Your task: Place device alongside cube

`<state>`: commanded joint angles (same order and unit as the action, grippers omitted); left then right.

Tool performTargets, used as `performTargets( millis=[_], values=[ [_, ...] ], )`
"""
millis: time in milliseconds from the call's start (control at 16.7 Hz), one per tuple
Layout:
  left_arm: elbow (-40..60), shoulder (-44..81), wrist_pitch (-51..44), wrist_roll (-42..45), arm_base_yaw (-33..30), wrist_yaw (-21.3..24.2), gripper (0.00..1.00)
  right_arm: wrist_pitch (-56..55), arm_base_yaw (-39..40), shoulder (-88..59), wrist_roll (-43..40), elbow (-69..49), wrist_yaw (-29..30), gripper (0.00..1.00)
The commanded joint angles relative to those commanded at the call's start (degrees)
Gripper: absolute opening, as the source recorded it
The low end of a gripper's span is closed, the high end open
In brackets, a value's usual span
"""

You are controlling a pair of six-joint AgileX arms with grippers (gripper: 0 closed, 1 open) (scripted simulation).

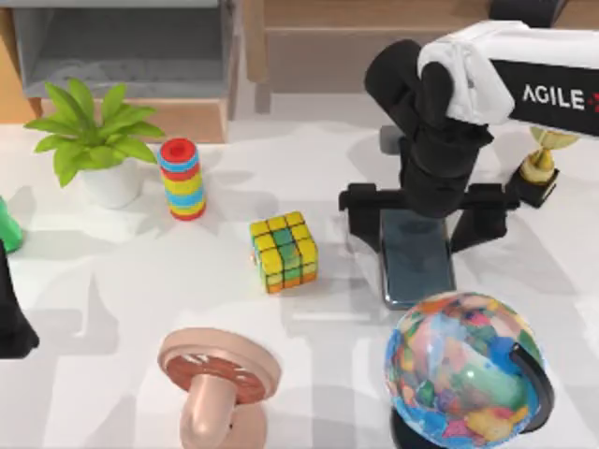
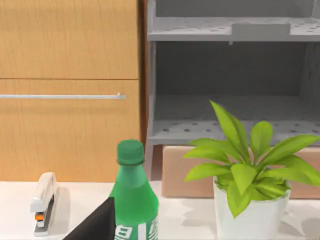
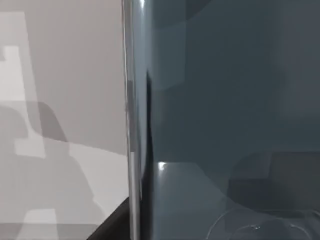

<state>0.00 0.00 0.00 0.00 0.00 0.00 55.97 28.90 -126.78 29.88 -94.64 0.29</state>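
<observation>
White table; device half under right hand

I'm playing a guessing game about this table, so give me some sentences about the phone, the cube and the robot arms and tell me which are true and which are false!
1. The phone is held by the right gripper. True.
2. The phone touches the cube. False: bare table separates them, with the phone to the cube's right.
3. The right gripper is directly over the phone's far end. True.
4. The globe stands between the cube and the ring stack. False: it sits near the front edge, just in front of the phone.
5. The left gripper is holding the cube. False: it is parked at the table's left edge.
</observation>
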Motion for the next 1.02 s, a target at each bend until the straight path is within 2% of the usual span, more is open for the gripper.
performTargets(
  millis=[420,1020],
  values=[
    [0.0,0.0,0.0,0.0,0.0,0.0,1.00,-0.1,0.0,-0.9,0.0,0.8,0.0,0.00],
    [0.0,0.0,0.0,0.0,0.0,0.0,1.00,-0.1,0.0,-0.9,0.0,0.8,0.0,0.75]
  ],
)
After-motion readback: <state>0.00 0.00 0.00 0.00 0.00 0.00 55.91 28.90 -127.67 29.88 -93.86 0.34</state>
